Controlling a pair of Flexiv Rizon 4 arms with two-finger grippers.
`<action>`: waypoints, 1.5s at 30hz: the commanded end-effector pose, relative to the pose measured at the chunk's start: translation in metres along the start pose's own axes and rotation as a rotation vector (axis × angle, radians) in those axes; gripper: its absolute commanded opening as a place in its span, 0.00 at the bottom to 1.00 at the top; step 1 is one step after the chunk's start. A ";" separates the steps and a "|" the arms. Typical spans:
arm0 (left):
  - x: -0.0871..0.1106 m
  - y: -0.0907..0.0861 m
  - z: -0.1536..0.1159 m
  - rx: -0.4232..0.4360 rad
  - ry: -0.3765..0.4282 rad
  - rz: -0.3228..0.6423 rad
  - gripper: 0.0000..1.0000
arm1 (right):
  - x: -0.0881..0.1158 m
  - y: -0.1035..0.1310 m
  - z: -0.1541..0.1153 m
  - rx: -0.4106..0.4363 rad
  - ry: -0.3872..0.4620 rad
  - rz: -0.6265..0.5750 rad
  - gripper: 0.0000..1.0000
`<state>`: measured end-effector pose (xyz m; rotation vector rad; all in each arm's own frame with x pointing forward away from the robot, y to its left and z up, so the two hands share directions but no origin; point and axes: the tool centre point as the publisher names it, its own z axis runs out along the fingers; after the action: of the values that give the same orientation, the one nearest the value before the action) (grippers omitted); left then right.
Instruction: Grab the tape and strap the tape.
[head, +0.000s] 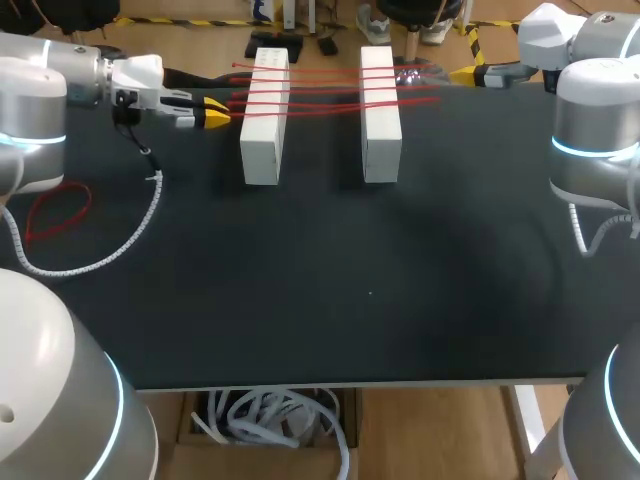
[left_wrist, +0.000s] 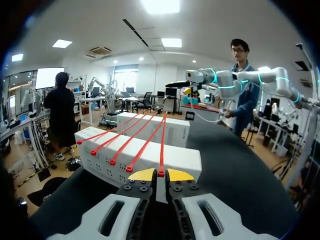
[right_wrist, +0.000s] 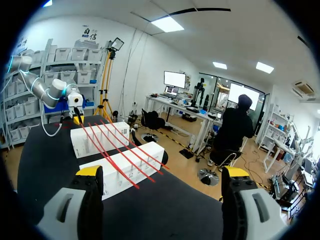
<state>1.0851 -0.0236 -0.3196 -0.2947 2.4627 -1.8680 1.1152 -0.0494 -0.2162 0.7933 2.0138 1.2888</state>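
Left wrist view: my left gripper (left_wrist: 161, 174) has its yellow tips almost together, pinching the end of one red tape (left_wrist: 162, 145) between them. That tape runs straight ahead of the jaws, over the near white block (left_wrist: 170, 161) and on to the far white block (left_wrist: 172, 131). Four more red tapes (left_wrist: 129, 168) lie across the same two blocks, fanned out to one side of the held one, their ends free at the near block's edge, close to the jaws. Both blocks stand on the black table (head: 350, 290). In the right wrist view, my right gripper (right_wrist: 162, 172) has its jaws spread wide with nothing between them, and the blocks and tapes lie ahead, well apart from its tips. A loose red loop (head: 55, 215) lies on the table, well apart from the left jaws
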 end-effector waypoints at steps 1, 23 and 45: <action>-0.002 0.002 0.001 0.004 0.005 0.003 0.00 | 0.000 0.000 0.000 -0.001 0.000 0.000 1.00; 0.031 -0.032 -0.006 0.218 0.143 -0.020 0.00 | 0.000 0.000 0.000 -0.001 0.000 0.000 1.00; 0.065 -0.097 -0.039 0.509 0.100 0.146 0.00 | 0.000 0.000 0.000 -0.001 0.000 0.000 1.00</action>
<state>1.0381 -0.0232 -0.2144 0.0201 1.9019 -2.4072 1.1153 -0.0495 -0.2162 0.7933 2.0139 1.2889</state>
